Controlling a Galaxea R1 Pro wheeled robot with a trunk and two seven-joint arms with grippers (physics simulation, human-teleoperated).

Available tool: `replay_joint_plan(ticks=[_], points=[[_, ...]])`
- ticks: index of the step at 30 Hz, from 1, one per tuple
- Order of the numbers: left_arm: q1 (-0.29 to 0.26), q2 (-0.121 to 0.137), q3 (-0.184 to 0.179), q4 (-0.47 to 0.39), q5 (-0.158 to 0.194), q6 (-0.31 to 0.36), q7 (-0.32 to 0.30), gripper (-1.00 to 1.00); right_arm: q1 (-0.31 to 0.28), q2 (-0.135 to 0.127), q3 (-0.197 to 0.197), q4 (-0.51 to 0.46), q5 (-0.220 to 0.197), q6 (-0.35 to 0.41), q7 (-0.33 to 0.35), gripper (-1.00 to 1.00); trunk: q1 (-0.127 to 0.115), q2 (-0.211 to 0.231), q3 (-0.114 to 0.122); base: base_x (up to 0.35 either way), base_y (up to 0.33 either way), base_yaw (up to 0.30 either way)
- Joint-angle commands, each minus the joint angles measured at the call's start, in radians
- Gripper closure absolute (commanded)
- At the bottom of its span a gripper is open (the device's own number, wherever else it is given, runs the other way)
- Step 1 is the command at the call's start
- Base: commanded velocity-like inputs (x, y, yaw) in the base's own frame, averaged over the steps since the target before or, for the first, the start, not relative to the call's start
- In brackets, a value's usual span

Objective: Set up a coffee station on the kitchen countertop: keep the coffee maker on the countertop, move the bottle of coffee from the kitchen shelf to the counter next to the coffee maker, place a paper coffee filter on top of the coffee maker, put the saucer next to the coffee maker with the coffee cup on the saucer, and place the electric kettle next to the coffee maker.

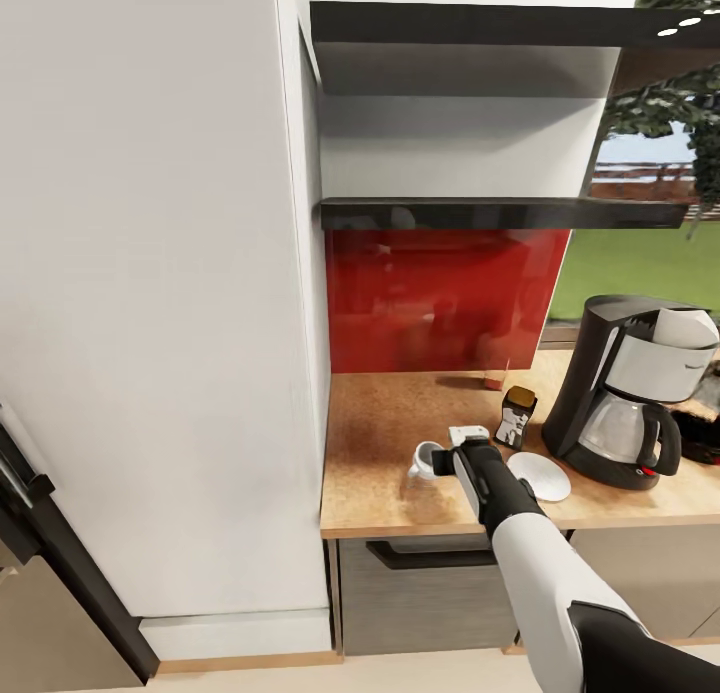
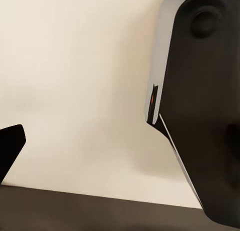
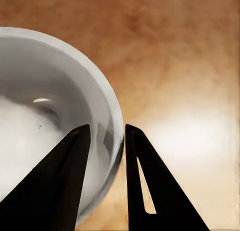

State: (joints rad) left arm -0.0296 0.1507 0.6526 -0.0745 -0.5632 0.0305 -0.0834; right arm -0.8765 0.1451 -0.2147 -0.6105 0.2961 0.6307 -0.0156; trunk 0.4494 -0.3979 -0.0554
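Observation:
The white coffee cup (image 1: 426, 461) stands on the wooden countertop (image 1: 380, 423), left of the white saucer (image 1: 541, 476). My right gripper (image 1: 446, 463) is open around the cup's rim. In the right wrist view one finger is inside the coffee cup (image 3: 45, 116) and the other outside, with the right gripper (image 3: 107, 133) not closed on its wall. The dark bottle of coffee (image 1: 517, 416) stands behind the saucer and left of the black coffee maker (image 1: 625, 403), which has a white rounded shape (image 1: 688, 327) on top. A single black fingertip (image 2: 10, 146) of my left gripper shows against a pale wall.
A tall white cabinet (image 1: 150, 293) bounds the counter on the left. Two dark shelves (image 1: 500, 213) hang above a red backsplash (image 1: 440, 298). A drawer with a dark handle (image 1: 425, 555) sits below the counter edge. Something dark (image 1: 703, 428) lies at the right edge behind the coffee maker.

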Motion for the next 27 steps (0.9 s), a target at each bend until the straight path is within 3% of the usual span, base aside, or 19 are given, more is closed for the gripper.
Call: replay_joint_plan(ticks=[1, 5, 8, 19, 27], points=[[-0.001, 0.001, 0.009, -0.002, -0.007, 0.003, -0.006, -1.00, -0.001, 0.002, -0.005, -0.020, 0.000, 0.026, 0.002, 1.00, 0.001, -0.002, -0.002, 0.000, 0.000, 0.000], [-0.001, 0.004, 0.009, -0.003, -0.007, 0.003, -0.006, -1.00, -0.001, 0.003, -0.003, -0.119, 0.000, 0.114, 0.002, 1.00, 0.001, -0.002, -0.002, 0.000, 0.000, 0.000], [-0.001, 0.003, 0.009, -0.004, -0.007, 0.003, -0.006, -1.00, -0.001, 0.004, -0.002, -0.144, 0.001, 0.130, 0.002, 1.00, 0.001, -0.002, -0.002, 0.000, 0.000, 0.000], [-0.002, 0.004, 0.009, -0.005, -0.006, 0.003, -0.006, -1.00, -0.001, 0.004, 0.001, -0.149, 0.004, 0.135, 0.002, 1.00, 0.001, -0.002, -0.002, 0.000, 0.000, -0.013], [-0.002, 0.004, 0.009, -0.005, -0.006, 0.003, -0.006, -1.00, -0.001, 0.004, 0.000, -0.145, 0.005, 0.135, 0.002, 1.00, 0.001, -0.002, 0.002, 0.000, 0.000, -0.229]])
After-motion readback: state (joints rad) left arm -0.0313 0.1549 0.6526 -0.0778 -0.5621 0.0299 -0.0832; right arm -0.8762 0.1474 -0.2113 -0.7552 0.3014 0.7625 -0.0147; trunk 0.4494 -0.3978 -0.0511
